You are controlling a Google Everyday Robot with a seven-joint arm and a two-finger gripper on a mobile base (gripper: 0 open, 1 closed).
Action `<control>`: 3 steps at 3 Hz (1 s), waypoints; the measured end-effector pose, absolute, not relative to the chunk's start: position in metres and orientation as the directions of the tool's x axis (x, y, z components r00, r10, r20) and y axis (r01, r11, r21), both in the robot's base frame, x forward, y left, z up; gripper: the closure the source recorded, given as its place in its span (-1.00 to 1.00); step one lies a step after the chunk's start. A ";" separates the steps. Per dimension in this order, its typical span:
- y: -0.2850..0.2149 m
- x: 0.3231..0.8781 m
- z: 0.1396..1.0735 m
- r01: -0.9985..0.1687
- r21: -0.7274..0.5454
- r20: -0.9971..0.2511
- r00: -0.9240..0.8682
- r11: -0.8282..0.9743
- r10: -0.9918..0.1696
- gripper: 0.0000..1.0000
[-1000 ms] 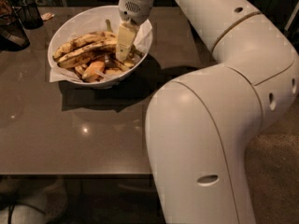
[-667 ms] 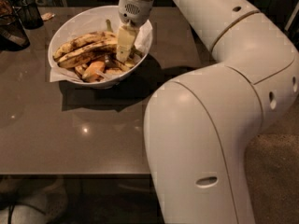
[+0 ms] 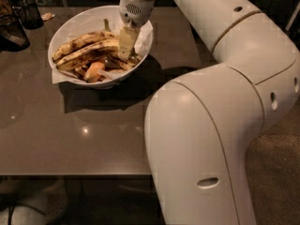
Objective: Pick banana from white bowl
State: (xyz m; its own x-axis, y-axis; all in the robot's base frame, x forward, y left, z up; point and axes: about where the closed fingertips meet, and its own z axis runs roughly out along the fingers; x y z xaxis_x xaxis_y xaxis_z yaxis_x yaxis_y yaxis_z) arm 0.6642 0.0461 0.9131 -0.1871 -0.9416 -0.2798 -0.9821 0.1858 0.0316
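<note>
Risks first:
- Wrong pick. Two long bananas lie side by side across the bowl (image 3: 108,80), running roughly 9 to 2 o'clock. The target banana (image 3: 89,51) is the yellower one on the 6 o'clock side. The browner banana (image 3: 79,40) touches it along its 12 o'clock edge. A close here could catch both, or the wrong one.
- End grab. The tool (image 3: 124,48) sits at the 3 o'clock end of the fruit, not mid-length. My read is that a long overripe banana held by one end will droop, pivot or tear when lifted.
- Soft fruit. The skin looks well past ripe, so a hard squeeze would likely mash it and a light one would let it slip.
- Snagging. The crumpled paper (image 3: 144,35) lines the wall just past the tool at 3 o'clock. Orange pieces (image 3: 95,70) and stubby bits sit under the banana at 6 o'clock. Either could come up with the lift or tip out onto the desk (image 3: 70,135).
- Bowl drag. A sideways pull instead of a straight lift could slide the bowl.

Tool: it's down inside the bowl, pointing straight down from the wrist, with its tip at the 3 o'clock end of the target banana, touching or just short of it. It's closed, but I can't tell whether it's gripping; nothing looks raised off the pile.

The bowl sits on the desk at about 11 o'clock in view, and the wire cup (image 3: 29,12) is well apart at its 10 o'clock.
</note>
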 end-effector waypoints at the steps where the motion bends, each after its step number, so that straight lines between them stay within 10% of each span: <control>1: 0.046 0.664 0.913 -0.982 0.032 -0.280 -0.187 0.186 -0.942 1.00; 3: 0.046 0.664 0.913 -0.982 0.032 -0.280 -0.187 0.186 -0.942 1.00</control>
